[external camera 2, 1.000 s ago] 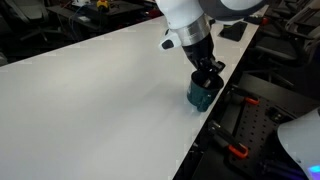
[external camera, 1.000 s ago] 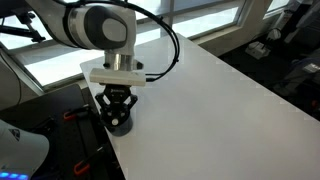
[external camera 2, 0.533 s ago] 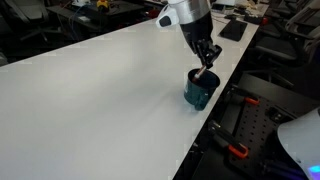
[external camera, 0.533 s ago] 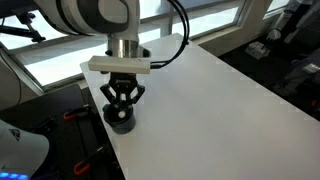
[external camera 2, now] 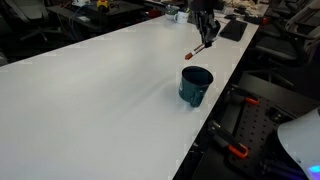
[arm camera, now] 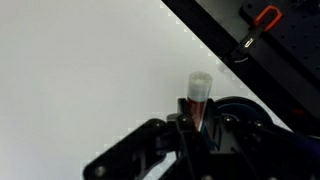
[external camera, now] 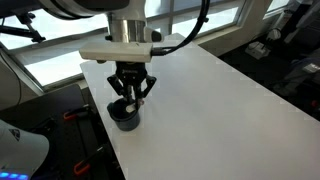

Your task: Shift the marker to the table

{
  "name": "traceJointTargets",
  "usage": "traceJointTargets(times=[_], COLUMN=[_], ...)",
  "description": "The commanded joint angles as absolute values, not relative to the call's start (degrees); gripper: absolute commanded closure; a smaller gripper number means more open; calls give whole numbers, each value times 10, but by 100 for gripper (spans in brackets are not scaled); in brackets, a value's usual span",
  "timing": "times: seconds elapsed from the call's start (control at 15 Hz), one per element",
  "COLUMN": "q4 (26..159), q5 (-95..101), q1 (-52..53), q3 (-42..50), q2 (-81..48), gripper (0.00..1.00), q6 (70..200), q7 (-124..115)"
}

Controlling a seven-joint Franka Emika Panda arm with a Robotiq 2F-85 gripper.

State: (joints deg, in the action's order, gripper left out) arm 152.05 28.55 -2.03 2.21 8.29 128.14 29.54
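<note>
My gripper (external camera: 132, 90) is shut on the marker (external camera 2: 197, 47), a slim whitish stick with a red-orange part. It holds the marker tilted in the air above the round dark cup (external camera 2: 196, 85), clear of its rim. The cup (external camera: 125, 117) stands near the edge of the white table (external camera: 220, 110). In the wrist view the marker (arm camera: 199, 92) sticks out between the black fingers (arm camera: 195, 122), with the cup (arm camera: 243, 108) partly hidden behind them and the table (arm camera: 80, 70) beyond. The gripper (external camera 2: 207, 26) is near the top of an exterior view.
The table edge runs close beside the cup (external camera 2: 215, 100). Beyond it lies dark equipment with a red-handled clamp (arm camera: 262, 17). Windows and clutter stand behind the far side of the table (external camera: 200, 25).
The gripper has risen from inside the cup, lifting the marker up and out of it. The cup has shifted slightly.
</note>
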Motion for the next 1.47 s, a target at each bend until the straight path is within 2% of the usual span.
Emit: traceJointTargets(times=[0.0,0.47,0.8,0.87,0.93,1.0,1.2,1.4], q4=[1515,1459,1411,1404,1426,1420,1417,1417], q5=[312,394,410,395,388,386,385,385], q1=[-45,-78,-58,-56,-63,-59,-60,-60], q3=[45,72,87,83,84,85,86,87], q2=[74,-82,-215,-238,-197,-215,-218,-213], gripper=[95,95,95,55,54,72,54,54], q6=[1342,1474,1557,1566,1550,1554,1554,1554], q7=[240,121,53,53,81,79,80,80])
